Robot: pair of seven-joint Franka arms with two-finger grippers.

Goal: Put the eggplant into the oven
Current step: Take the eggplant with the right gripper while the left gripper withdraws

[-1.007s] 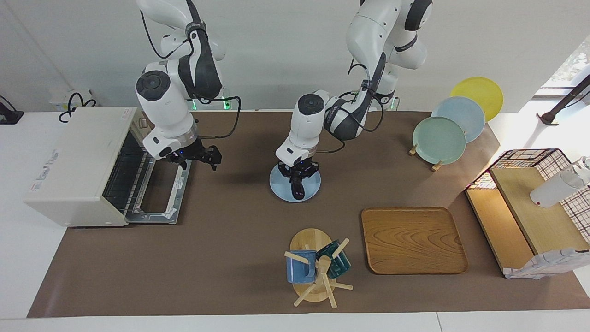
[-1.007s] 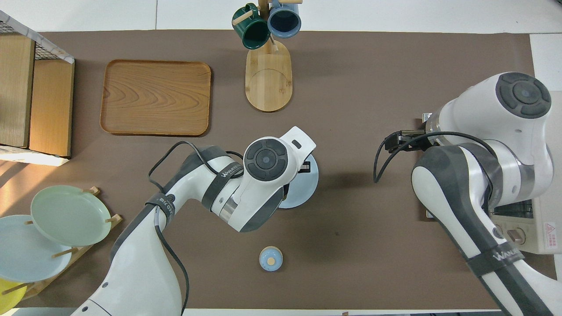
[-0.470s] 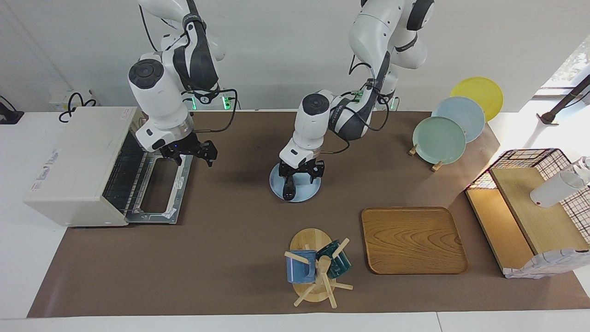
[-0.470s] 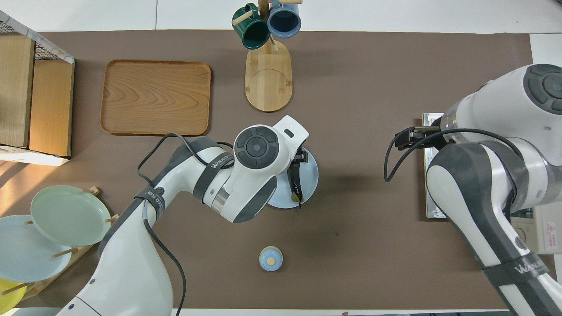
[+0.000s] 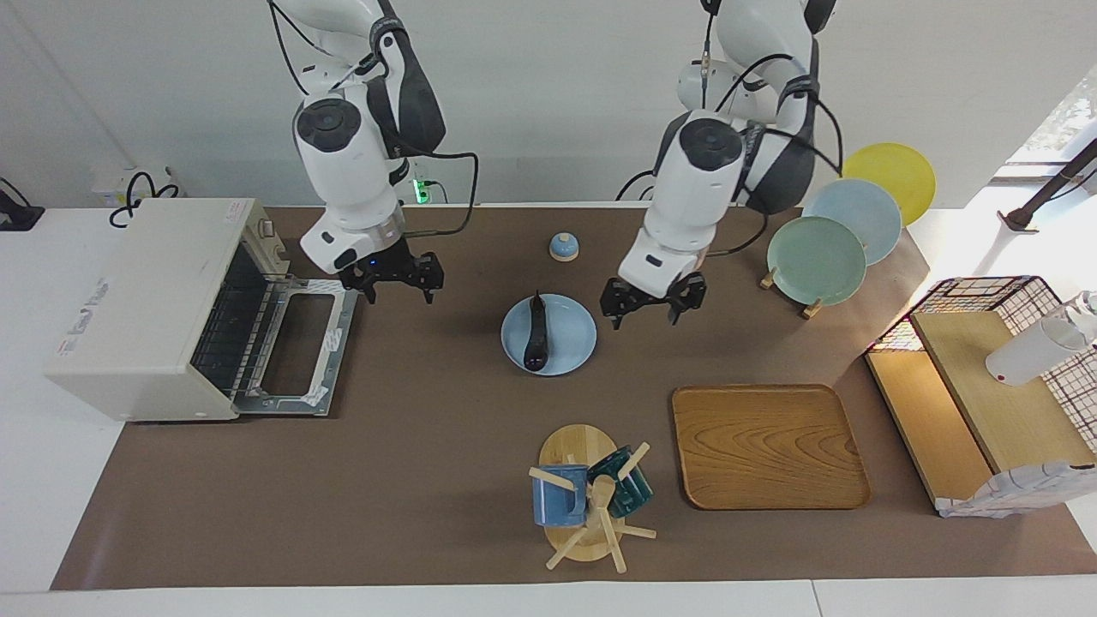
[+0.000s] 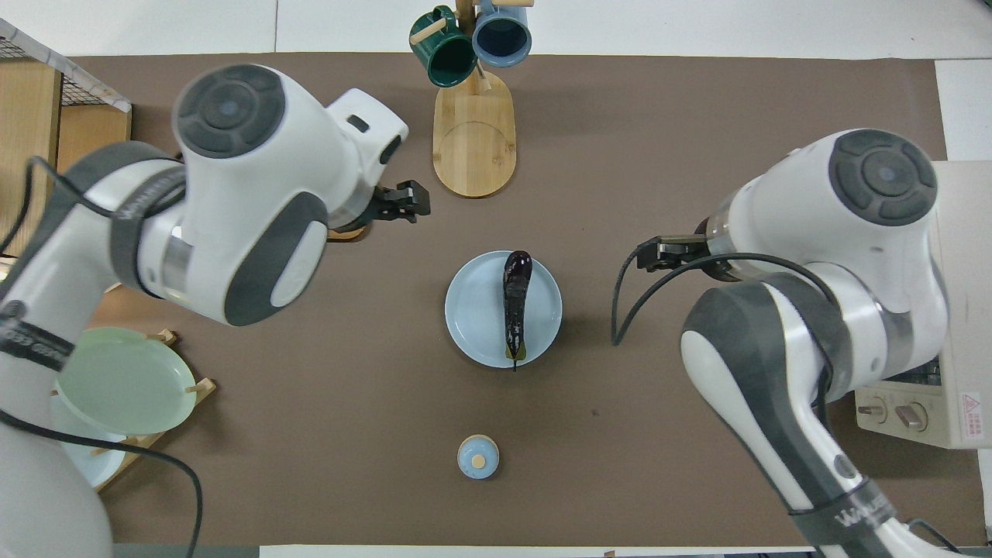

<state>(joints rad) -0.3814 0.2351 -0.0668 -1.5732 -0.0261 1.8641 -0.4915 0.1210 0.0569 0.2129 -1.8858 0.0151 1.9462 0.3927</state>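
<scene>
The oven point(image 5: 146, 308) stands at the right arm's end of the bench point(image 5: 411, 480) with its door point(image 5: 296, 351) folded down flat and the wire rack showing inside, so the opening step looks done. Everything else is left: the eggplant point(image 5: 536, 332) lies on a pale blue plate point(image 5: 572, 343) in the middle of the bench, gripped by neither arm. By my reading the task is at an early stage — the grasp, the carry and the placing on the rack are all to come.

The left hand point(image 5: 651, 302) hangs in the air with its fingers spread and nothing between them; the eggplant and its plate lie just beside it, toward the right arm's end. The right hand point(image 5: 392, 280) is also spread and empty, raised over the bench by the corner of the lowered door, with the oven's mouth just beside it and the eggplant well apart from it toward the middle.

The eggplant is slim, long and glossy, a dark purple close to black. It lies lengthwise across the plate, its small green stem cap at the rim nearer the robots and its rounded end farther from them. It looks smooth and slippery — a grip across its middle would seem safest.
</scene>
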